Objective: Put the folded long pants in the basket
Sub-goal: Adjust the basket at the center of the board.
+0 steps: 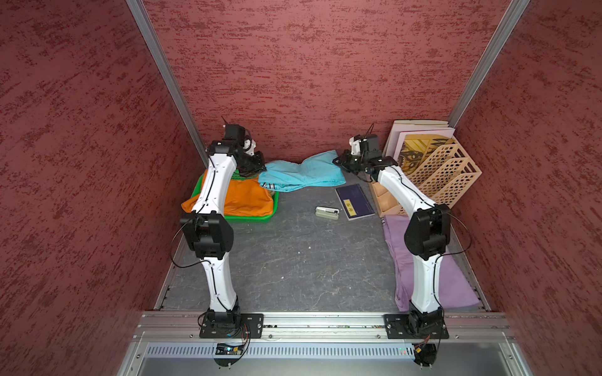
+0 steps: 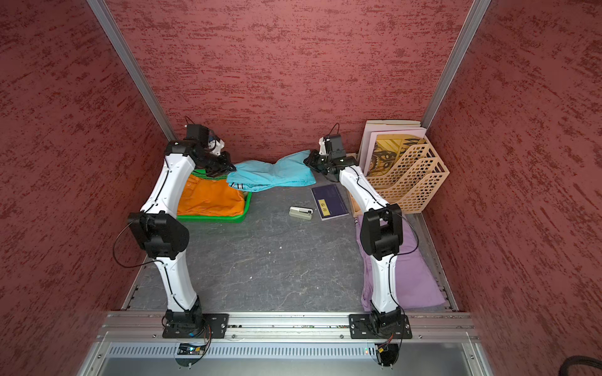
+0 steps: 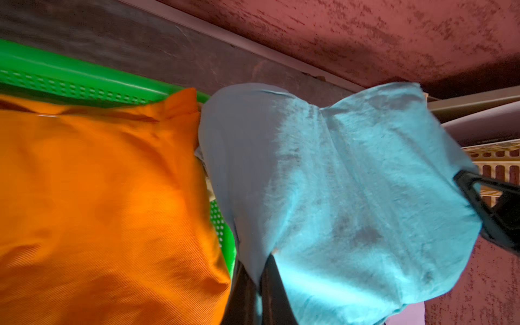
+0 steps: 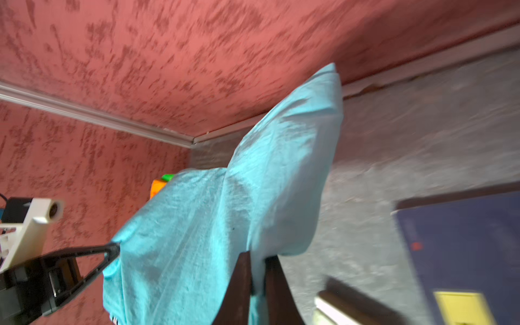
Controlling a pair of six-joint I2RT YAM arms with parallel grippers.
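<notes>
The teal folded long pants (image 1: 303,172) (image 2: 273,172) hang stretched between my two grippers near the back wall, sagging in the middle, with the lower edge clear above the table. My left gripper (image 1: 262,169) (image 3: 260,270) is shut on their left end (image 3: 351,197), just beside the basket's far right corner. My right gripper (image 1: 337,161) (image 4: 257,256) is shut on their right end (image 4: 225,225). The green basket (image 1: 250,218) (image 3: 70,70) holds the orange pants (image 1: 247,198) (image 3: 98,197). The lilac pants (image 1: 456,286) lie flat at the near right, partly under the right arm.
A beige lattice file rack (image 1: 446,175) with papers stands at the back right, close behind the right gripper. A dark purple notebook (image 1: 355,201) and a small white stapler-like object (image 1: 327,213) lie on the grey table in front of the teal pants.
</notes>
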